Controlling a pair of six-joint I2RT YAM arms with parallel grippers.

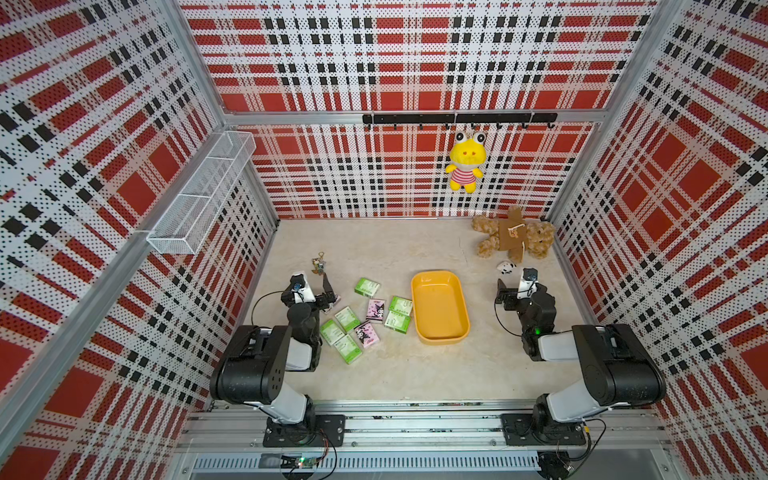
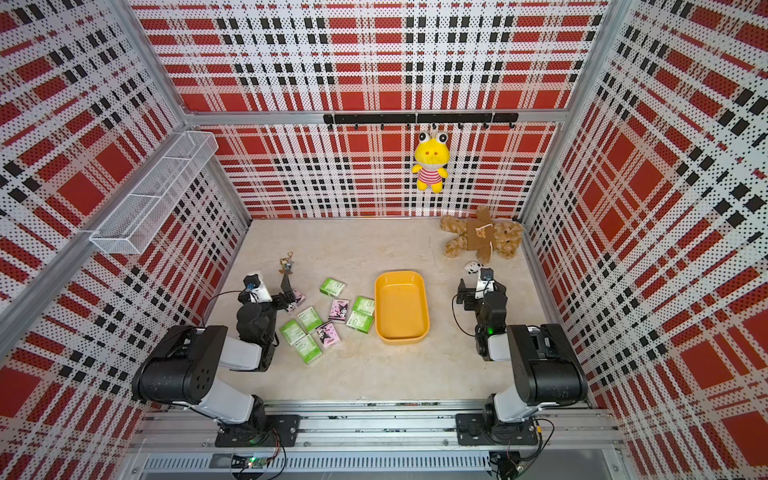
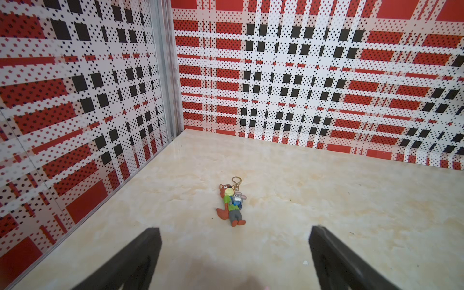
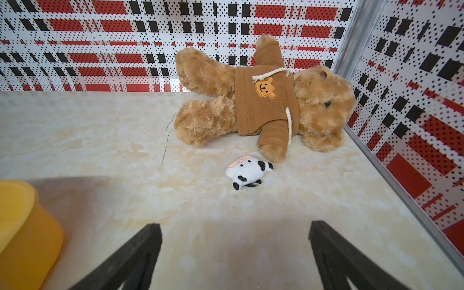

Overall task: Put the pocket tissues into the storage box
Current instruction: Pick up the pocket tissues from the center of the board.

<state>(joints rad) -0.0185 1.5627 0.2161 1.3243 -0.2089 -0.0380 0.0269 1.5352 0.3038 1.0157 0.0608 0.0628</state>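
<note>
Box [image 1: 439, 309]: flat on the table near its middle, open side up, nothing in it. Its long axis runs front to back, with the near end skewed a little toward the right arm.

Packs [image 1: 347, 319]: nine counted, six green and three pink. All are on the table left of the box, none inside. They lie flat at mixed headings.
- Green pair [image 1: 401, 306] just beside the box's left wall, one behind the other, long axes across the table. Contact with the wall cannot be told.
- Far green pack [image 1: 367, 286] lies alone, long axis roughly across, tilted.
- The three green ones nearest the left arm lie on the diagonal.
- Pink pack [image 2: 297, 304] is partly hidden under the left gripper.

Left gripper [image 3: 234, 228]: fingers spread wide, nothing between them, nothing held. It is low over the table and aimed at the keychain [image 3: 232, 206], which lies ahead and apart.

Right gripper [image 4: 235, 224]: also spread wide and empty. It is right of the box and aimed at the far right corner. There the bear [image 4: 263, 100] lies on its back, with a cow plush [image 4: 247, 172] just by its arm.

Frog plush [image 1: 466, 164] hangs on the back wall. Mesh basket [image 1: 199, 195] is on the left wall.
</note>
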